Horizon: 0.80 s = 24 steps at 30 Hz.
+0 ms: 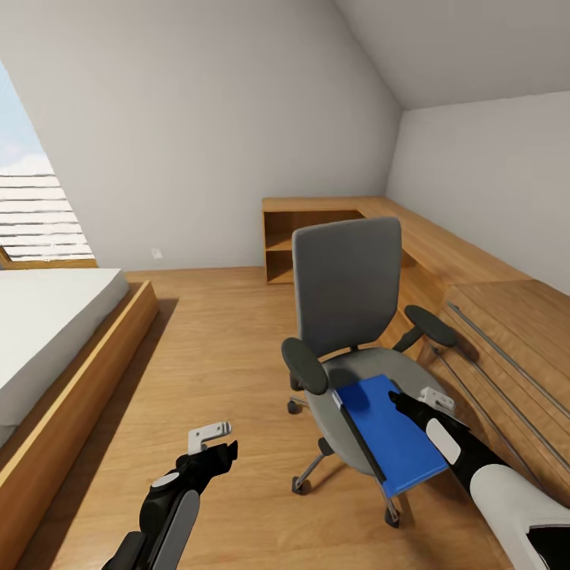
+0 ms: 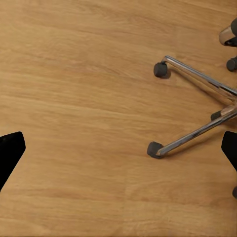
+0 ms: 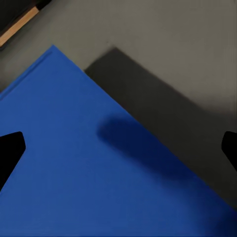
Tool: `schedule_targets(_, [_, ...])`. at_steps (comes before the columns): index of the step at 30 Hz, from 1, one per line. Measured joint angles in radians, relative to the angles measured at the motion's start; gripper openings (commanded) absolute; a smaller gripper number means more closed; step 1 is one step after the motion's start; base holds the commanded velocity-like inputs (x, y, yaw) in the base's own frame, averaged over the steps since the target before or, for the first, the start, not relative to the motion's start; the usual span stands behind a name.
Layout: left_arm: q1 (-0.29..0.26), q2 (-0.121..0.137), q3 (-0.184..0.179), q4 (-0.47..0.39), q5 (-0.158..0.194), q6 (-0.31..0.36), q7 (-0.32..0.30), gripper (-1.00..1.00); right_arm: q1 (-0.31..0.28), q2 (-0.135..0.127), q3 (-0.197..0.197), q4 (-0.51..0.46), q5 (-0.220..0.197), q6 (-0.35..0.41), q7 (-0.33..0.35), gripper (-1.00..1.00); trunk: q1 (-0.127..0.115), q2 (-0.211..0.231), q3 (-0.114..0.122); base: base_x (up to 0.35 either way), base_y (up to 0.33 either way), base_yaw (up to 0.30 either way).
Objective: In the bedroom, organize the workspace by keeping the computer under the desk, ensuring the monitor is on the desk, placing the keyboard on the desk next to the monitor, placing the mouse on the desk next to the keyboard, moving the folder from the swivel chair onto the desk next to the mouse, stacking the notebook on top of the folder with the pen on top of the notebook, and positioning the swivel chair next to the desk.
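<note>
Here my right tool hangs just above the folder, over the far right part of its cover, and I cannot tell whether it touches the blue surface. Through the right wrist camera my two dark fingertips stand wide apart at the picture's edges, with the folder's blue cover between them and my shadow falling across it; nothing is gripped. The folder lies flat on the grey seat of the swivel chair, set askew, its dark spine along the edge toward the chair's near armrest, and its nearest corner juts past the front of the seat. In the wrist view the seat's grey padding shows beyond the folder's corner.

My left tool hangs well to the side of the chair, over the floor, away from the folder. Its fingertips are spread wide too, holding nothing, with bare planks under them and the chair's chrome legs and castors off to one side.

A bed stands beyond the left tool; a low wooden shelf unit sits behind the chair against the wall.
</note>
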Motion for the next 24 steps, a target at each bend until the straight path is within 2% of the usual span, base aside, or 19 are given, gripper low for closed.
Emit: schedule_targets(24, [0.0,0.0,0.0,0.008,0.0,-0.001,-0.002,1.0,0.0,0.002,0.002,0.001,-0.001,0.0,0.0,1.0,0.0,0.0,0.0,0.133,0.0,0.0])
